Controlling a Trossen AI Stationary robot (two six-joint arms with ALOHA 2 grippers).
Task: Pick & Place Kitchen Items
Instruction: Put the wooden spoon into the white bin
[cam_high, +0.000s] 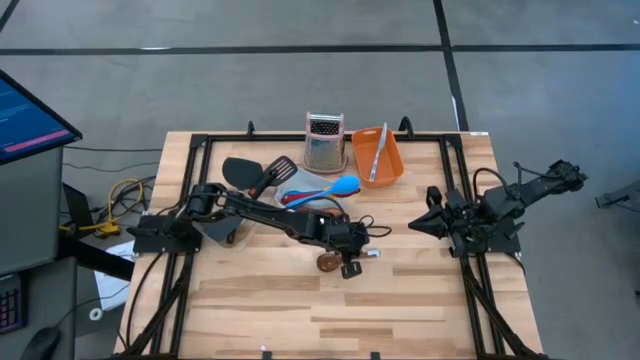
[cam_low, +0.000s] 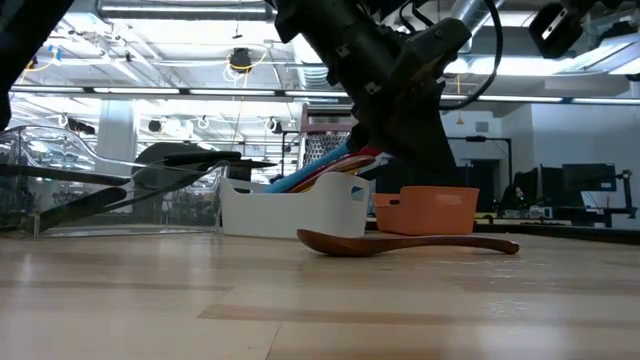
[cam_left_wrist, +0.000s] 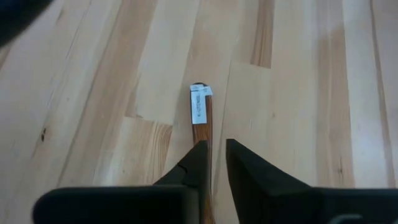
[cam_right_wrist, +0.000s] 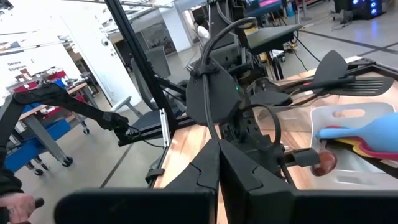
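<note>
A wooden spoon lies flat on the table near its middle, bowl toward the left. Its labelled handle points right. My left gripper hangs just above the handle, slanting down. Its fingers are open only a narrow gap and nothing is between them. In the low view, air shows between that gripper and the spoon. A blue spoon and a red-handled tool rest in a white tub. My right gripper waits shut at the table's right side.
Behind the spoon a black spatula and a slotted turner lie beside the white tub. The steel grater and an orange tub holding one slim utensil stand at the far edge. Bare wood lies along the near edge.
</note>
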